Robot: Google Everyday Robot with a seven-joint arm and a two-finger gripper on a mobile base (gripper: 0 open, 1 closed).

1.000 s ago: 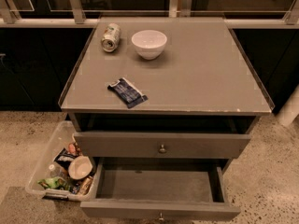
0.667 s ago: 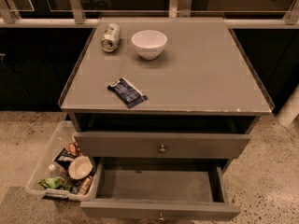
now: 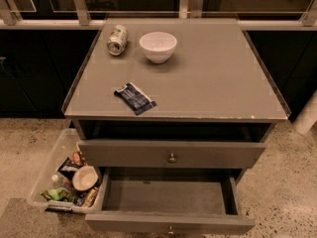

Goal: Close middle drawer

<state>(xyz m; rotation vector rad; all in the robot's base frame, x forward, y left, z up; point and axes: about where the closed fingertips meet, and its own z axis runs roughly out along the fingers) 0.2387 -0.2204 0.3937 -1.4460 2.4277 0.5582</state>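
The middle drawer [image 3: 168, 196] is pulled far out at the bottom of the camera view. Its plain grey inside is bare. Its low front panel [image 3: 124, 222] runs along the bottom edge, with a small round knob [image 3: 170, 229] at its centre. Above it, the drawer with the taller front panel [image 3: 213, 154] stands out a little from the cabinet, with a dark gap under the tabletop. The gripper is not in view, and no part of the arm shows.
On the grey cabinet top [image 3: 213, 78] lie a tipped can [image 3: 117, 39], a white bowl [image 3: 158, 46] and a dark blue snack packet [image 3: 134, 98]. A clear plastic bin [image 3: 49, 172] of snacks sits on the floor left of the drawers. A white post [image 3: 307, 115] stands at the right.
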